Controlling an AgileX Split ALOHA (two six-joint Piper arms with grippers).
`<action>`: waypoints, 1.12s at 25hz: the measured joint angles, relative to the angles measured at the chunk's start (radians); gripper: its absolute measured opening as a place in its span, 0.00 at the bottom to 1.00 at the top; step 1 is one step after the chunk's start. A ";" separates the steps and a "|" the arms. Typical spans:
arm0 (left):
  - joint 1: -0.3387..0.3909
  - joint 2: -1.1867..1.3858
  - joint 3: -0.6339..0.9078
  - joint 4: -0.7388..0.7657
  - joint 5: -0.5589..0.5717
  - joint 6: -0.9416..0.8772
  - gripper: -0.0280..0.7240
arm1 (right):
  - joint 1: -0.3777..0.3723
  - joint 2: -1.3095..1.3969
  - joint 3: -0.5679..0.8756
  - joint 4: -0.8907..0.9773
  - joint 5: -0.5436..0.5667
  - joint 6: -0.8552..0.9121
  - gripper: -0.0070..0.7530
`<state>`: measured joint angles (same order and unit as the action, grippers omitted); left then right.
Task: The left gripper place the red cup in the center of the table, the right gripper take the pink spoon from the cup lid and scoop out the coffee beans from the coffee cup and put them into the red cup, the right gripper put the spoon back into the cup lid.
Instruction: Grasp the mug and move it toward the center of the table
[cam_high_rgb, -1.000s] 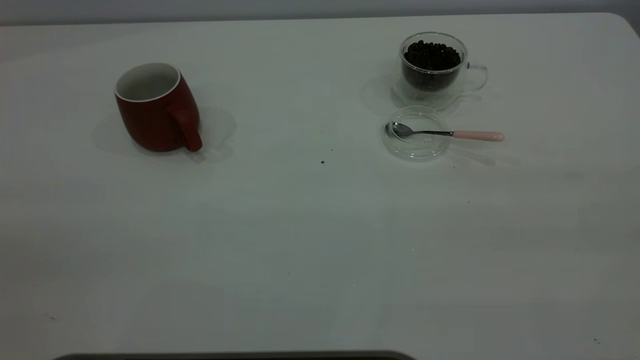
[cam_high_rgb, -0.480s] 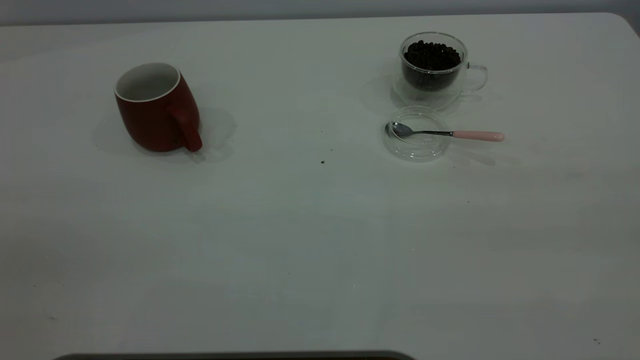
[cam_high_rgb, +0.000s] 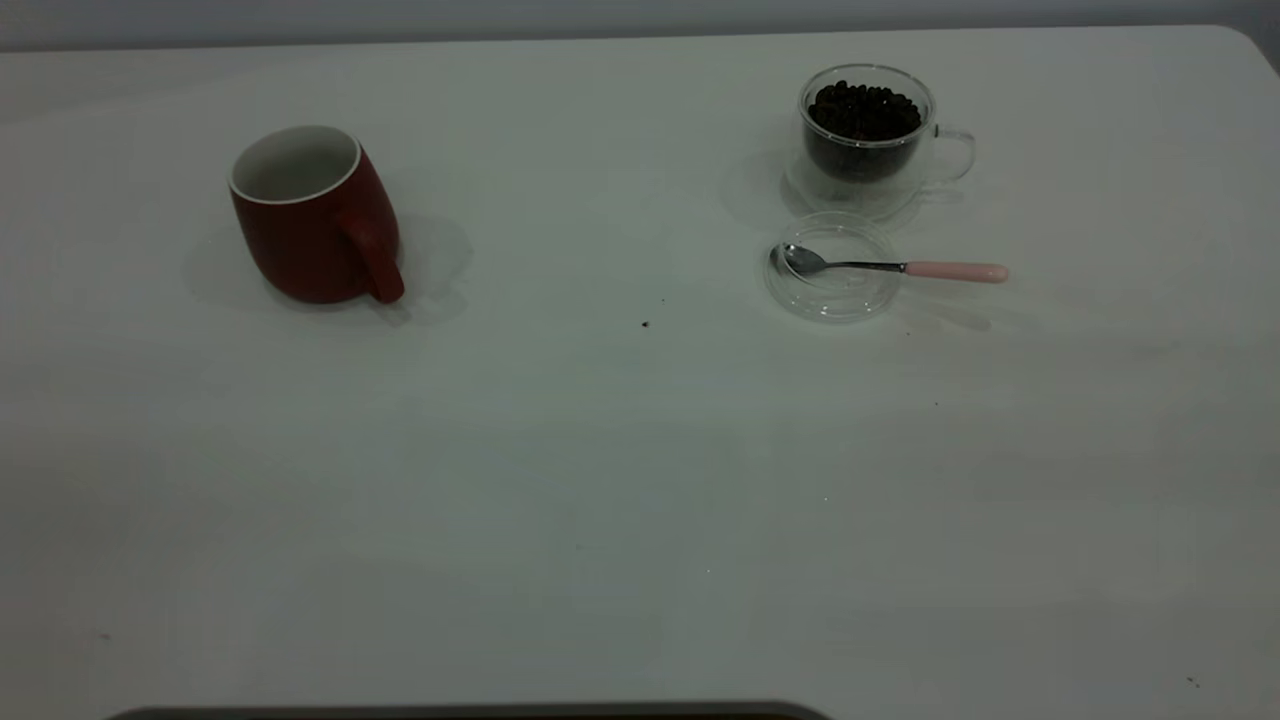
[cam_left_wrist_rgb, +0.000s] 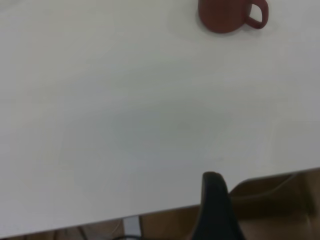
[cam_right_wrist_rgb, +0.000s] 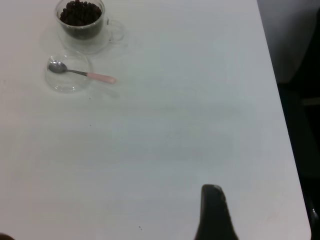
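Note:
The red cup (cam_high_rgb: 315, 215) stands upright and empty at the table's left, handle toward the front; it also shows far off in the left wrist view (cam_left_wrist_rgb: 227, 14). The glass coffee cup (cam_high_rgb: 868, 135) full of coffee beans stands at the back right. In front of it lies the clear cup lid (cam_high_rgb: 832, 268) with the pink spoon (cam_high_rgb: 900, 266) resting in it, its pink handle pointing right. Both also show in the right wrist view: the lid (cam_right_wrist_rgb: 67, 75) and the spoon (cam_right_wrist_rgb: 85, 74). My left gripper (cam_left_wrist_rgb: 212, 176) hangs open at the table's near edge, my right gripper (cam_right_wrist_rgb: 212, 189) open over the front right.
A few dark specks (cam_high_rgb: 645, 324) lie near the table's middle. The white table (cam_high_rgb: 600, 480) ends at a rounded right edge (cam_right_wrist_rgb: 280, 125), with dark floor beyond. No arm shows in the exterior view.

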<state>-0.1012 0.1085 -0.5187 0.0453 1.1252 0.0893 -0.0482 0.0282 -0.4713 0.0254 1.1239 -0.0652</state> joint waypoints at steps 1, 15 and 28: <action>-0.013 0.041 -0.021 0.014 0.000 -0.008 0.82 | 0.000 0.000 0.000 0.000 0.000 0.000 0.73; -0.072 0.861 -0.309 0.301 -0.148 -0.021 0.82 | 0.000 0.000 0.000 0.000 0.001 0.000 0.73; -0.073 1.594 -0.477 0.359 -0.571 0.379 0.82 | 0.000 0.000 0.000 0.000 0.001 0.000 0.73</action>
<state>-0.1745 1.7021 -0.9953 0.4043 0.5542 0.4681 -0.0482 0.0279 -0.4713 0.0254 1.1246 -0.0652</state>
